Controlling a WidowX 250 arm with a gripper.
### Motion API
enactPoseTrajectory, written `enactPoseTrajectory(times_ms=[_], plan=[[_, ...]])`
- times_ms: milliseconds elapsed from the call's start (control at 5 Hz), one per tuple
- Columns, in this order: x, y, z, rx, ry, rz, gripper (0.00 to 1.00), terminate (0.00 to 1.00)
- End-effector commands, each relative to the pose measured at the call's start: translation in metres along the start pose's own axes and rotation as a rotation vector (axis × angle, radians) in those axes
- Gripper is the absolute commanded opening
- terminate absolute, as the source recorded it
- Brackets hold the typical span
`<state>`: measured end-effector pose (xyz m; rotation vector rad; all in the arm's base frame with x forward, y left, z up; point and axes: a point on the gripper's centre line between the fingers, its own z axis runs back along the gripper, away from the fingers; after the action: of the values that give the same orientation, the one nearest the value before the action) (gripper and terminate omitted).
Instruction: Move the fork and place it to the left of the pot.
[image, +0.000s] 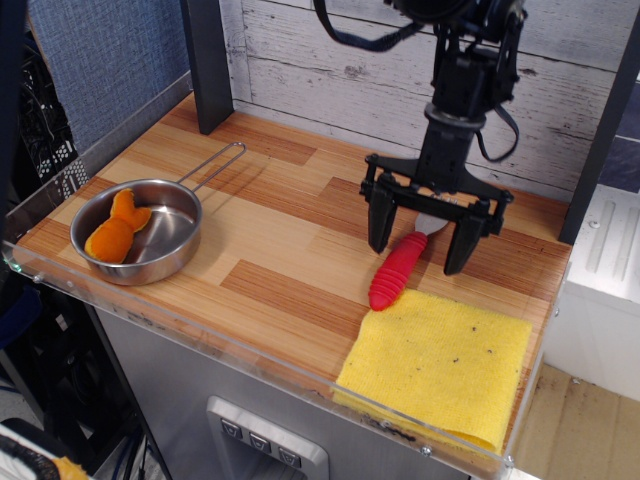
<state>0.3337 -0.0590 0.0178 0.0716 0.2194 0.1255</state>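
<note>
The fork (398, 268) lies on the wooden table at the right, its red ribbed handle pointing toward the front and its grey tines mostly hidden behind my gripper. My gripper (420, 238) is open and low over the fork, one finger on each side of the upper handle. I cannot tell if the fingers touch the table. The shiny steel pot (140, 230) sits at the front left with orange pieces inside. Its wire-loop handle points to the back right.
A yellow cloth (440, 365) lies at the front right corner, just in front of the fork's handle end. A dark post (208, 60) stands at the back left. A clear rim runs along the table's front and left edges.
</note>
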Motion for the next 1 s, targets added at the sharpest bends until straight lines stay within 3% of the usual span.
enactPoseTrajectory(times_ms=[0,200,400,600,800], plan=[[-0.001,-0.003,-0.006,0.006,-0.053,-0.058,1.0,0.0],[0.001,-0.003,-0.008,0.007,-0.048,-0.067,0.0,0.0],[-0.001,-0.002,-0.007,0.02,-0.052,-0.078,0.0,0.0],[-0.019,0.001,0.029,0.118,-0.177,-0.145,0.0,0.0],[-0.046,0.025,0.07,0.112,-0.397,-0.224,0.0,0.0]])
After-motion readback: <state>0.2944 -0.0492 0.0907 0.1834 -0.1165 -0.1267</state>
